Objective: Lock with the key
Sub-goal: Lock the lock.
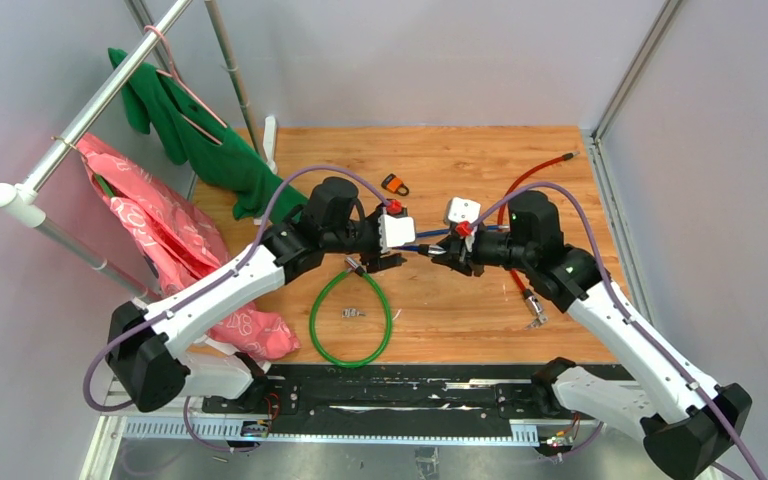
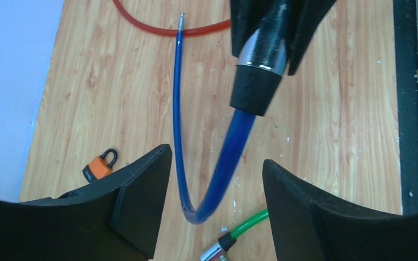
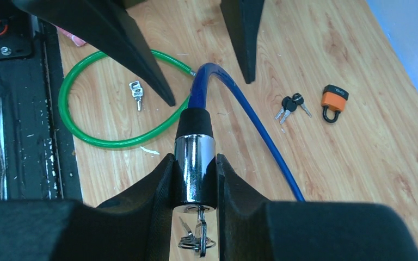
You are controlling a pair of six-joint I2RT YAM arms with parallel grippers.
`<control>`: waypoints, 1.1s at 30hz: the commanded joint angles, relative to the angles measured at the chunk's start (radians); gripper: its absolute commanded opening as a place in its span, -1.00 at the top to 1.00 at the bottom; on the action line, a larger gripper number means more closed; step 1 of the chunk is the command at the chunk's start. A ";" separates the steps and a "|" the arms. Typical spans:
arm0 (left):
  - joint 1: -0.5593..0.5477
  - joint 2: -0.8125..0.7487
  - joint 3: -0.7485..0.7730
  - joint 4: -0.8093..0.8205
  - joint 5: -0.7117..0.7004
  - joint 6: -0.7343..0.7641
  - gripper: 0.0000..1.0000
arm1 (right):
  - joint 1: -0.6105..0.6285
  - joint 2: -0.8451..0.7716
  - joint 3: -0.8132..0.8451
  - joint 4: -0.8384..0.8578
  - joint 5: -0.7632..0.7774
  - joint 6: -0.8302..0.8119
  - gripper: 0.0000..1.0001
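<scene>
step: lock blue cable [image 2: 217, 163] | right hand [image 3: 195, 163] pinching chrome lock barrel [image 3: 195, 149], lower centre of wrist view, with key [image 3: 198, 234] in its end | left hand [image 2: 215, 163] spread astride cable, not touching | advice: probably hold barrel steady, seat free cable tip [image 2: 181, 16], turn key fully

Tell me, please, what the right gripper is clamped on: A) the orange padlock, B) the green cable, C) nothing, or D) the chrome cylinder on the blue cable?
D: in the right wrist view, the right gripper presses both sides of the chrome cylinder on the blue cable, while the orange padlock and the green cable lie apart on the table.
</scene>
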 commanded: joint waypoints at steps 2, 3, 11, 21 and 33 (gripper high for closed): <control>0.009 0.038 -0.018 0.163 -0.024 -0.047 -0.11 | -0.036 -0.006 0.047 -0.023 -0.100 0.023 1.00; 0.012 0.043 -0.014 0.168 -0.016 -0.057 0.08 | -0.042 -0.002 0.051 -0.022 -0.101 0.025 1.00; 0.012 0.038 -0.031 0.142 0.069 -0.166 0.78 | -0.078 0.036 0.076 0.009 -0.105 0.048 1.00; 0.014 0.017 -0.050 0.267 0.043 -0.452 1.00 | -0.128 0.045 0.195 0.091 0.346 0.429 -0.28; 0.021 -0.001 -0.044 0.226 0.015 -0.449 1.00 | -0.207 -0.021 0.183 0.087 0.414 0.645 -0.51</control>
